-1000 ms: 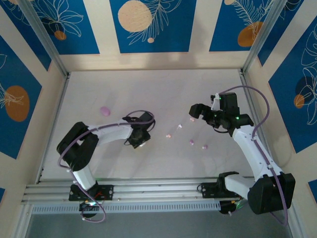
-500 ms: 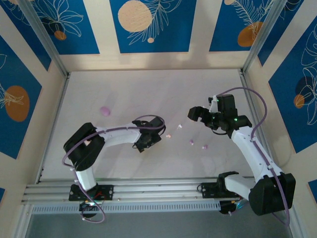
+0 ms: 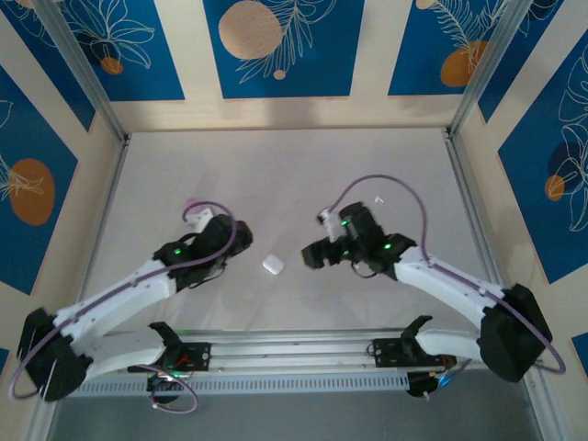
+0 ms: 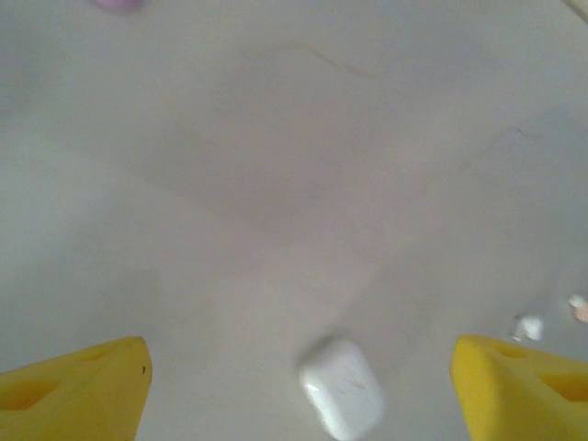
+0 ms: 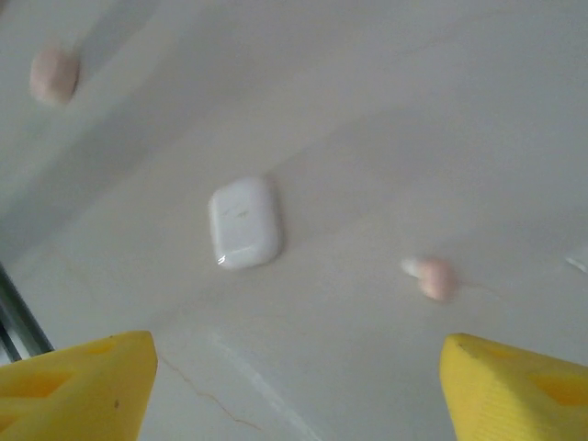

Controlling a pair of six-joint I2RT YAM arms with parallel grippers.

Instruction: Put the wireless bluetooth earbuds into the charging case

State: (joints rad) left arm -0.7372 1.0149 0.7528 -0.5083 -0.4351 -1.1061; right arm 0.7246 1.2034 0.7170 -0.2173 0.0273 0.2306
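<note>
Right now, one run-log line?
left end effector: open | right end effector: open | white rounded plastic case: shut, between them | small pink earbud: outside case

The pale desk [image 3: 276, 165] carries a closed white charging case [image 4: 342, 388]. It lies flat between the left fingers [image 4: 73, 390], nearer the right-hand one and touching neither. Just past that finger's tip sit a white earbud [image 4: 528, 326] and a pinkish earbud [image 4: 578, 306]. Far ahead, a lilac thing [image 4: 115, 4] is cut by the frame edge. Ahead of the right fingers [image 5: 78, 381] the same case lies nearer the left-hand one, and a pink earbud [image 5: 432, 276] is close to the other. A pink rounded case [image 5: 53, 73] rests well beyond.
</note>
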